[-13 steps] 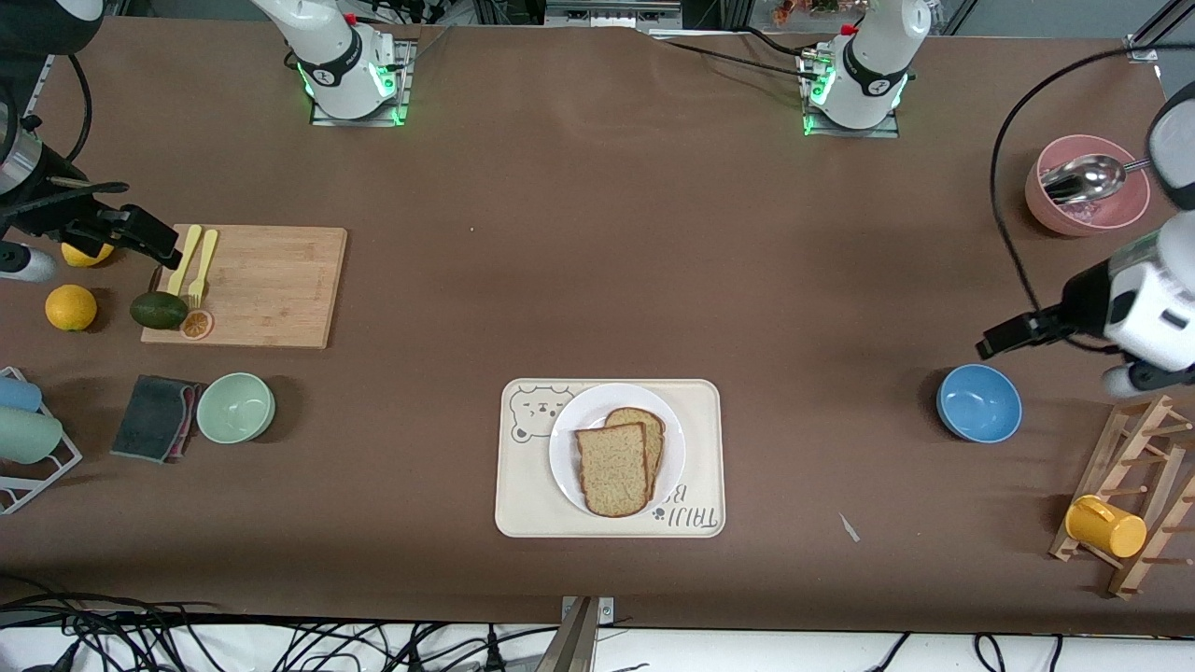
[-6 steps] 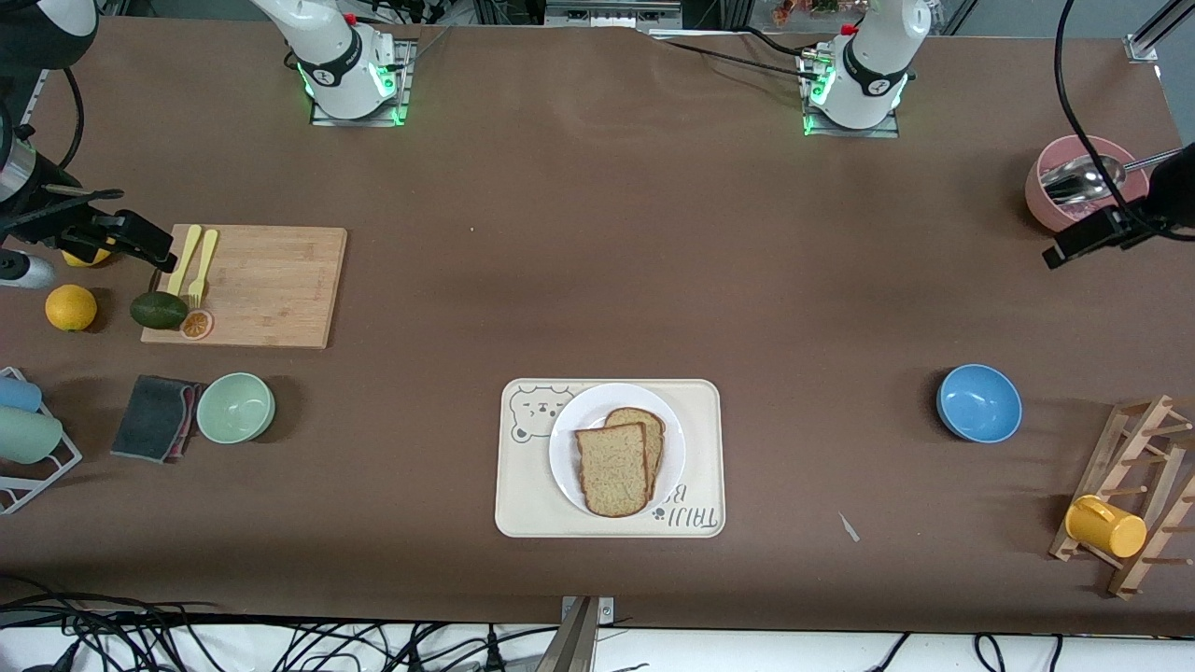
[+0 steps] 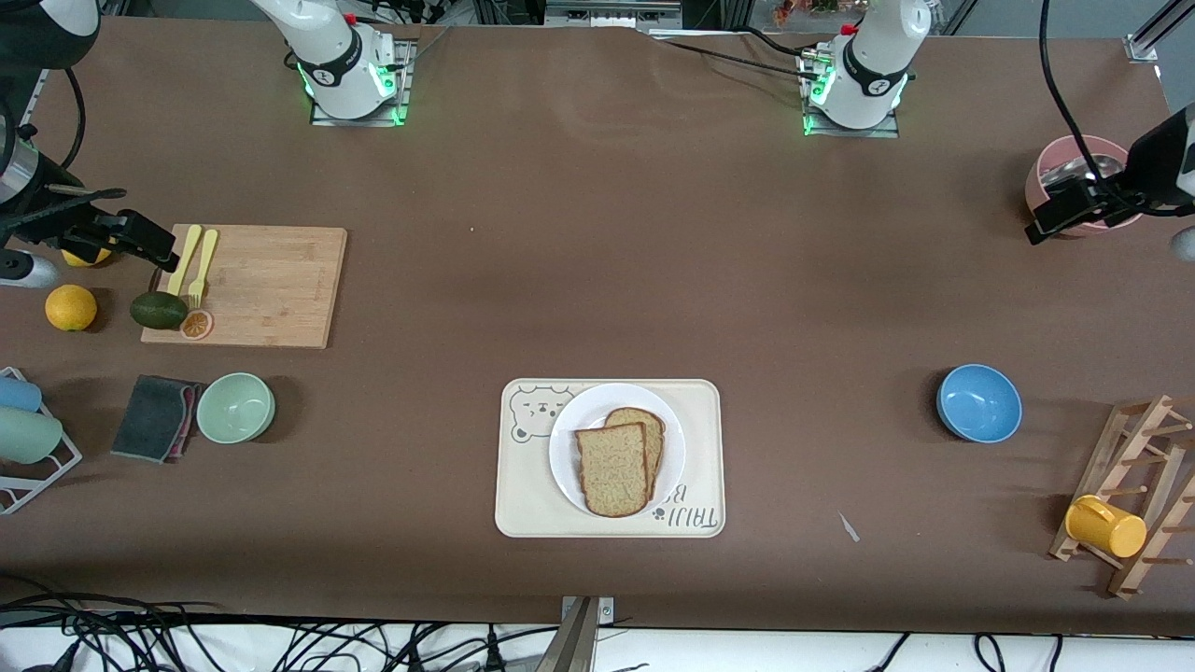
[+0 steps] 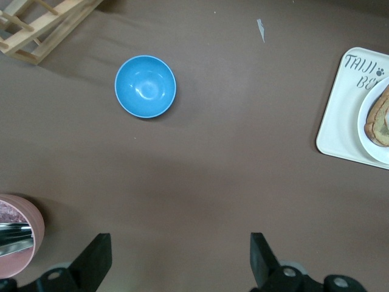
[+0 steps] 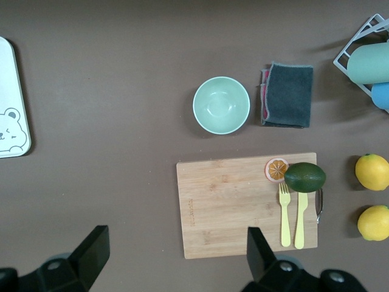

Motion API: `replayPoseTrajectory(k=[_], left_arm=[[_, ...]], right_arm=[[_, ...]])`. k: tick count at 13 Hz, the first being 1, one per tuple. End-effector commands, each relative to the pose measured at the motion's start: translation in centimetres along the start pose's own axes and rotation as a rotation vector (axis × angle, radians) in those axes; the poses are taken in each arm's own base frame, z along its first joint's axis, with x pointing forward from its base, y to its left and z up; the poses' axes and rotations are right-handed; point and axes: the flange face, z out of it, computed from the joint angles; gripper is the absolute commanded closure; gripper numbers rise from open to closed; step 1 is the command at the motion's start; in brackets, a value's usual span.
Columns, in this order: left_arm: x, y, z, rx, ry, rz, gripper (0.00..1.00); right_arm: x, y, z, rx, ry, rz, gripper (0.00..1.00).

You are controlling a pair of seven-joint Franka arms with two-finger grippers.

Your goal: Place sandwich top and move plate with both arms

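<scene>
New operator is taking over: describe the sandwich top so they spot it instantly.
Find the cream bear tray at the table's middle, near the front camera; a white plate sits on it. The sandwich top is the squarish, dark-crusted slice lying uppermost, overlapping the rounder slice beneath.

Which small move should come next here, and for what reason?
Probably bring the left end effector, open and high near the pink bowl, toward the plate. The sandwich top already lies there, and the right end effector, open, waits over the cutting board.
</scene>
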Motion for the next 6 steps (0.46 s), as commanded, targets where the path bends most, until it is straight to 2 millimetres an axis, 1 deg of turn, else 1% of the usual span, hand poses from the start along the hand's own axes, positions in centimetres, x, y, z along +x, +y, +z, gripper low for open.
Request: replayPoseTrajectory(k=[1,2,4,6], left_arm=[[-0.82,0.45,-0.42,-0.031,0.01,0.01,0.0],[-0.67,0.45,-0.7,-0.04,0.026,0.025,0.0],[-0.56,0.57,-0.57,-0.047,0.027,0.161,0.0],[-0.52,0.43,-0.71,-0.096,0.023,0.177,0.0]], right_arm=[[-0.66,0.23,-0.22,0.01,-0.013,-0.017,0.0],[-0.8,0.25,-0.17,0.008,-0.025,-0.017,0.0],[-0.81,0.17,-0.17,0.008,-0.025,-0.017,0.0],[-0.84,-0.03,0.01,0.045,-0.036,-0.009,0.0]])
